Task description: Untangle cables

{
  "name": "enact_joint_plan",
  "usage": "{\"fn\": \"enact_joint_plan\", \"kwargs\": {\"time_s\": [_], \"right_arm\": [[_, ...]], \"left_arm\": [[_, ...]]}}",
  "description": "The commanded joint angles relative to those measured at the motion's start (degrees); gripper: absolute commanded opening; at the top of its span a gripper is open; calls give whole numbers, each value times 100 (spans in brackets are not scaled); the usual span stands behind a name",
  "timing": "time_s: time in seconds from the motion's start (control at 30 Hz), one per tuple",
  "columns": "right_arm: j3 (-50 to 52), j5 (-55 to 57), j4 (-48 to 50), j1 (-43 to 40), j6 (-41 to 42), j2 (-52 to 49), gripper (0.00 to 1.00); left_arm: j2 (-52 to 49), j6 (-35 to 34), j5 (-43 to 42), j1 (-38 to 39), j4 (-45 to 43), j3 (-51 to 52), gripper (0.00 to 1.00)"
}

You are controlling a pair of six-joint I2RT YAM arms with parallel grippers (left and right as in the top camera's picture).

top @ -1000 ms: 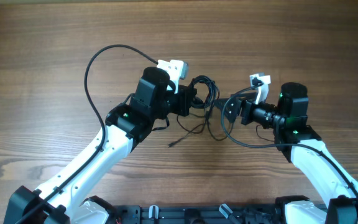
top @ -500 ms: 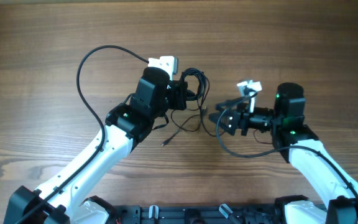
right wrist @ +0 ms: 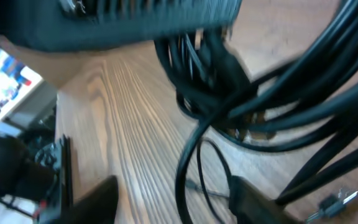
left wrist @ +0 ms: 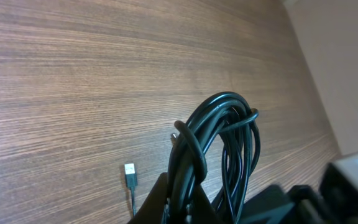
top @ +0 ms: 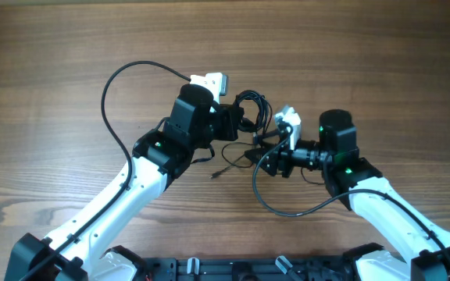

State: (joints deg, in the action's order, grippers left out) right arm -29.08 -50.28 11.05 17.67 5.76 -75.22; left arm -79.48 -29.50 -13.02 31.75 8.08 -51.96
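A tangled bundle of black cables (top: 253,109) hangs at the table's middle. My left gripper (top: 234,123) is shut on it; in the left wrist view the fingers (left wrist: 180,208) pinch the coiled bundle (left wrist: 219,134) above the wood. A white camera mount is fixed on the left wrist, with a long black loop (top: 112,94) running left from it. My right gripper (top: 274,161) is open just right of the bundle. In the blurred right wrist view its fingers (right wrist: 179,199) are wide apart with a thin cable loop (right wrist: 188,158) between them. The right wrist's white camera mount sits above it.
A loose USB plug end (left wrist: 129,172) lies on the wood below the bundle, also seen from overhead (top: 216,175). A black cable loop (top: 276,207) curves along the table under the right arm. The wooden table (top: 45,47) stretches all around.
My right arm has moved left, bringing its gripper and its white camera mount close to the bundle. The left gripper keeps its hold and has shifted only slightly.
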Motion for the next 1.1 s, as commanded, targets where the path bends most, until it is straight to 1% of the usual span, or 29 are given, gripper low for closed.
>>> {"fn": "enact_joint_plan", "kwargs": {"time_s": [0.0,0.03,0.1,0.23,0.27,0.37,0.53,0.63,0.7,0.73,0.8,0.9,0.97,1.07], "right_arm": [[-48,37,-323,70,-120,-96,38],[-48,-59,-442,68,-114,-92,32],[-48,-101,-629,42,-44,-52,26],[-48,-70,-868,-149,39,118,24],[-48,-72,-905,-238,42,177,21],[-48,-94,-986,-562,66,391,5],[-48,-455,-984,-1036,83,826,4],[-48,-459,-922,-1207,81,1099,5],[-48,-380,-728,-1318,87,1252,5],[-48,-273,-647,-1362,107,1300,5],[-48,330,-402,-1488,378,1410,5],[-48,1217,-111,-1670,684,1475,5],[-50,960,31,-1718,780,1475,4],[-50,-55,166,-1707,776,1475,5]], "left_arm": [[149,-105,-46,-85,-70,-13,4],[149,-105,9,-129,-68,-13,4],[149,-98,120,-243,-48,-13,4],[149,-76,155,-608,81,-13,4],[149,-74,155,-715,149,-13,4],[149,-76,149,-992,415,-13,4],[149,-74,149,-1126,769,-13,4],[146,-61,57,-1056,785,-13,4],[146,94,33,-946,785,-13,4],[146,232,22,-868,785,-13,4],[146,448,17,-673,787,-13,4],[146,511,17,-378,752,-13,4],[146,509,22,-221,699,-13,4],[146,503,20,-37,505,-13,4]]}}
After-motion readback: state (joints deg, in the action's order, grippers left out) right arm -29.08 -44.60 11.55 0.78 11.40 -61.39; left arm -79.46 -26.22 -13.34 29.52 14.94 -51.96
